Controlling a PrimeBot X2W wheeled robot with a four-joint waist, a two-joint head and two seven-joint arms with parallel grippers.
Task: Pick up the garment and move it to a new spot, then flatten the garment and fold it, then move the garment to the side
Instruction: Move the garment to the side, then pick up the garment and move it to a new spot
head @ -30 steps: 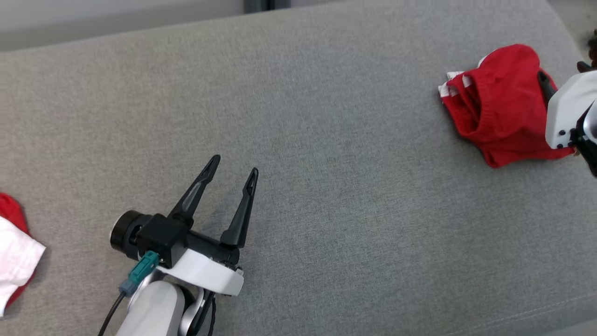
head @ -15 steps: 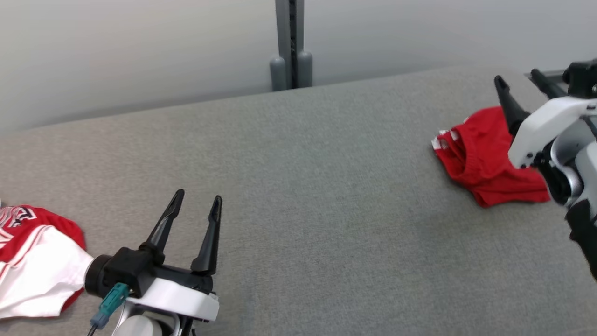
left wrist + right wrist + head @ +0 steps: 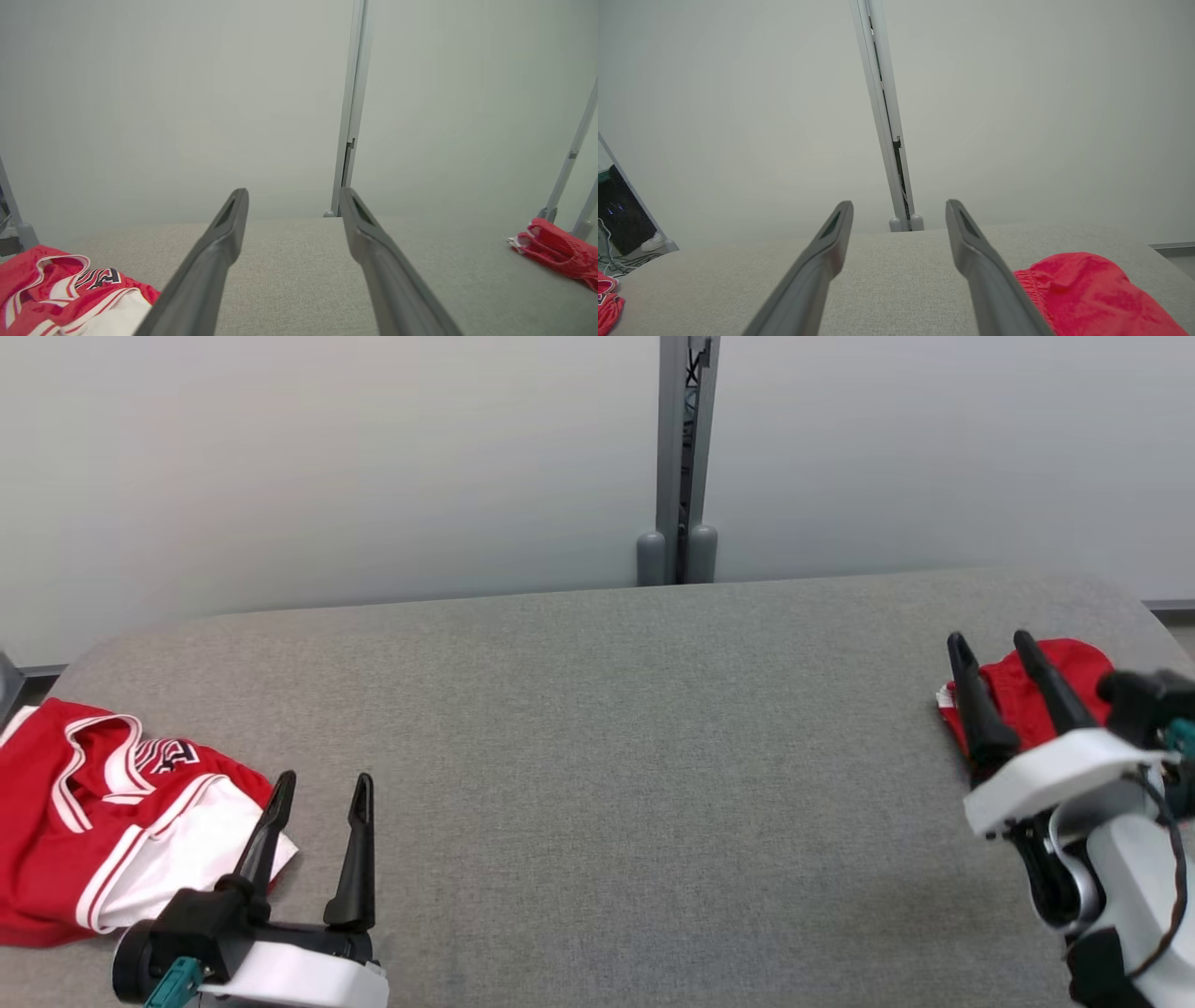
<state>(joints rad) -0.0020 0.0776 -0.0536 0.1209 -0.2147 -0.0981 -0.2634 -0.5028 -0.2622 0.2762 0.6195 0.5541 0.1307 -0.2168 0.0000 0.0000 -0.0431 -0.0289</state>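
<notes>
My left gripper (image 3: 323,777) and right gripper (image 3: 988,638) stand wide, holding nothing; the right partly hides the red garment (image 3: 1083,661).

A long table (image 3: 616,728) padded in grey woven fabric, its far corners rounded. 2 pieces of clothing lie on it, well apart, 1 at each end. At the left end a jersey (image 3: 84,821), red with white panels and trim, lies crumpled and partly spread, dark lettering showing on it. At the right end a red garment (image 3: 1083,661) sits as a compact folded bundle near the far corner, white edging on its left side.
</notes>
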